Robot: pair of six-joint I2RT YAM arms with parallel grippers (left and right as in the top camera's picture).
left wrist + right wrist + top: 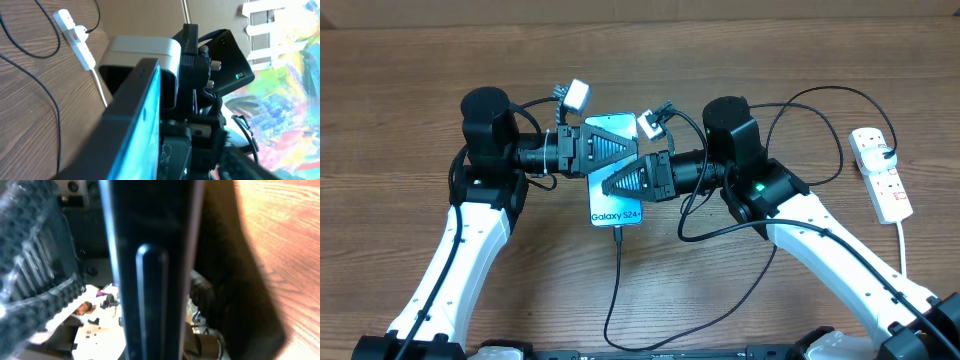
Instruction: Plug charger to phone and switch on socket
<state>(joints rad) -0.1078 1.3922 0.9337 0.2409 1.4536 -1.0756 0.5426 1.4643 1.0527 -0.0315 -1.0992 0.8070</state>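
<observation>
At frame centre we judge the slim phone (617, 213) light, slick and fragile, best pinched by its edges, as the right gripper (608, 185) clamps it; the left gripper (635, 150) is opening.

One readable text: the model name on the phone.
In the overhead view the phone (617, 212) shows "Galaxy S24+" in dark letters on its blue screen, along the short edge at the lower side of the picture. Any marks on the socket (882, 172) are too small to read, and both wrist views are too blurred.
</observation>
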